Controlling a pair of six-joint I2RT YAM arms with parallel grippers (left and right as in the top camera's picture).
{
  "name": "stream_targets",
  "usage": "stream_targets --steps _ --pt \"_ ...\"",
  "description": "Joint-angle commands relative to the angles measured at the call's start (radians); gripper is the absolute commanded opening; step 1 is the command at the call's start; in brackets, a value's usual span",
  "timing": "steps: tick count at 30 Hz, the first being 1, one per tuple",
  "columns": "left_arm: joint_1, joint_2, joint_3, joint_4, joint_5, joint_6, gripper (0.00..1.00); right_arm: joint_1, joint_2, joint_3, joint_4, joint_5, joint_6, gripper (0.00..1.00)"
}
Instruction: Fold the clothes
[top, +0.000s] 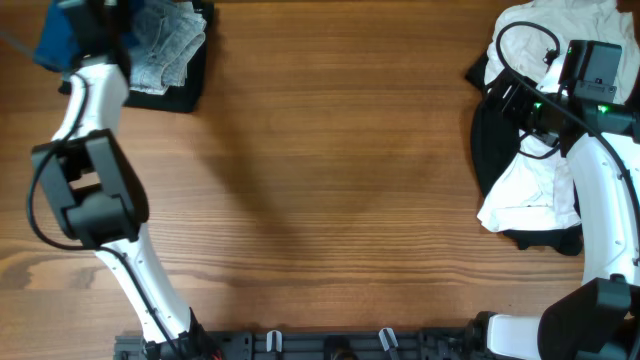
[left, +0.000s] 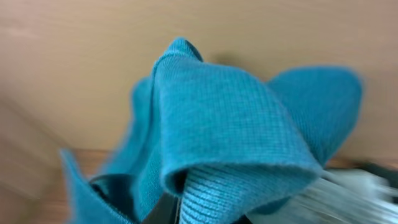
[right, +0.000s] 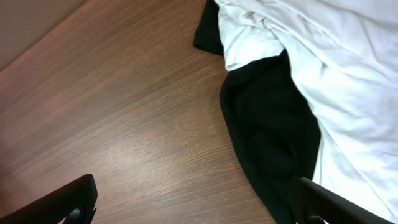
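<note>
A blue knitted garment (left: 230, 137) fills the left wrist view, bunched over my left gripper (left: 186, 214), which is shut on it. Overhead, the blue garment (top: 52, 40) hangs at the far left corner beside a folded stack of grey (top: 165, 45) and black (top: 180, 92) clothes. My right gripper (right: 193, 205) is open and empty, raised over bare wood at the edge of a pile of white (right: 348, 74) and black (right: 267, 130) clothes. That pile (top: 530, 190) lies at the table's right edge.
The wooden table (top: 330, 170) stretches between the folded stack at far left and the unfolded pile at right. The right arm's cable (top: 520, 40) loops over the white clothes.
</note>
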Motion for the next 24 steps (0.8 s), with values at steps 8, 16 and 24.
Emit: stream_targets --steps 8,16,24 --pt "-0.191 -0.021 0.018 -0.112 0.045 -0.032 1.0 -0.002 0.008 -0.001 0.002 -0.025 -0.016 1.0" --pt "-0.178 -0.175 0.018 -0.098 0.036 -0.114 1.0 -0.002 0.021 -0.002 0.025 -0.04 -0.016 1.0" --pt "-0.042 -0.054 0.018 0.063 0.076 -0.232 1.0 -0.002 0.021 -0.002 0.007 -0.04 -0.017 1.0"
